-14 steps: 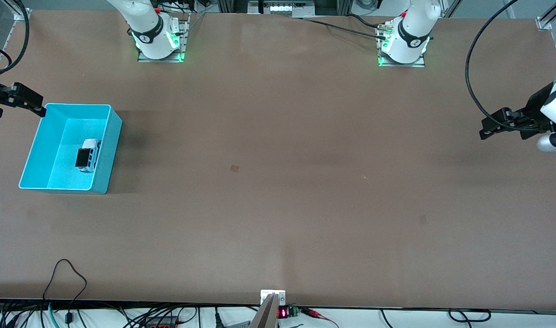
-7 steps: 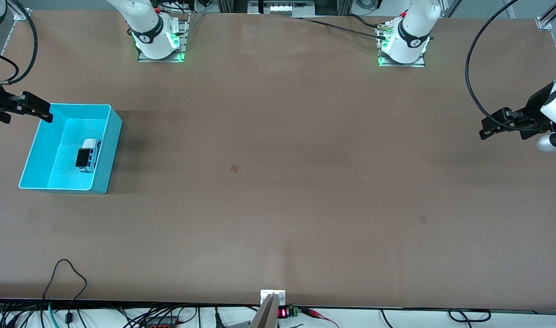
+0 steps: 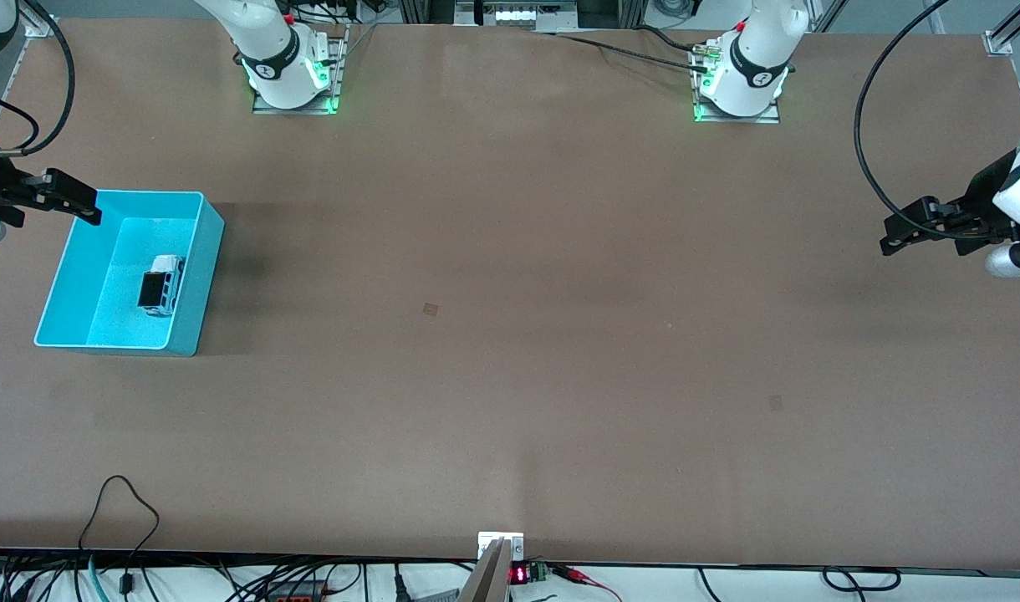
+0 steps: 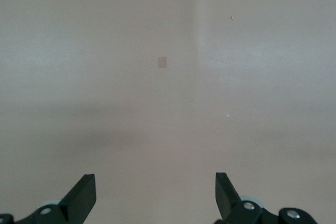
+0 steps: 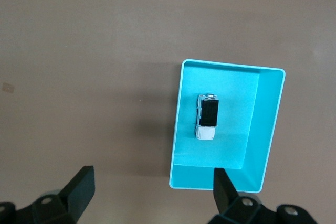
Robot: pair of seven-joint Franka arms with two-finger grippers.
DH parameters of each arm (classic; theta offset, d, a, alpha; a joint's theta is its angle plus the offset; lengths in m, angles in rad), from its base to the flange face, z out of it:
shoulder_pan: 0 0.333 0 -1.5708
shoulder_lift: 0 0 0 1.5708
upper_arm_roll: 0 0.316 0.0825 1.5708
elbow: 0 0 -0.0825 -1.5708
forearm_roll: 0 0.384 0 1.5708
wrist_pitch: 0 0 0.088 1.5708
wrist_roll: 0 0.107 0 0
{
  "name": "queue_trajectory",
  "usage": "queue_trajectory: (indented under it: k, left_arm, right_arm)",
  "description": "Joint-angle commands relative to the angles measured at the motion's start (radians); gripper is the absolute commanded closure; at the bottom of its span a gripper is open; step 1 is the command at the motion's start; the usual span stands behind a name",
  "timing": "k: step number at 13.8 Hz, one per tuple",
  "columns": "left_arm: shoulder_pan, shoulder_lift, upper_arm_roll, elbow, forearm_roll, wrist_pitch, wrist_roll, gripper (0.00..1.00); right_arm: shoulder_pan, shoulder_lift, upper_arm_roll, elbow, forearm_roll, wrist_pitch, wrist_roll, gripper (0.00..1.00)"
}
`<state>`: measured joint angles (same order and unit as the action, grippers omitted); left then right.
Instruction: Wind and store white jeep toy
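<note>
Boxy white jeep toy [image 3: 160, 285] — smooth turquoise bin [image 3: 71, 276]

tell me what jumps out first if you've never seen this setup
The turquoise bin at the right arm's end of the table, with the white jeep toy inside. The right gripper hangs by the bin's corner, the left gripper over bare table at the left arm's end, both open.

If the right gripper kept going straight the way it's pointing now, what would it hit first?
Probably the bin's rim or the bare table beside it. The open right gripper looks down with the bin off to one side of its centre line, the jeep inside. Depth is unclear.
</note>
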<state>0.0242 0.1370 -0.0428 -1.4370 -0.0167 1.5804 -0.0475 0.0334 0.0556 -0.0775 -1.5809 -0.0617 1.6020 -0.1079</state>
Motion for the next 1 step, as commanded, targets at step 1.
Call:
queue_trajectory:
  k: [1]
  left_arm:
    - [0.003, -0.024, -0.002, -0.017, -0.011, -0.003, 0.006, 0.00]
  right_arm:
    - [0.008, 0.006, -0.005, 0.022, 0.010, -0.030, 0.014, 0.00]
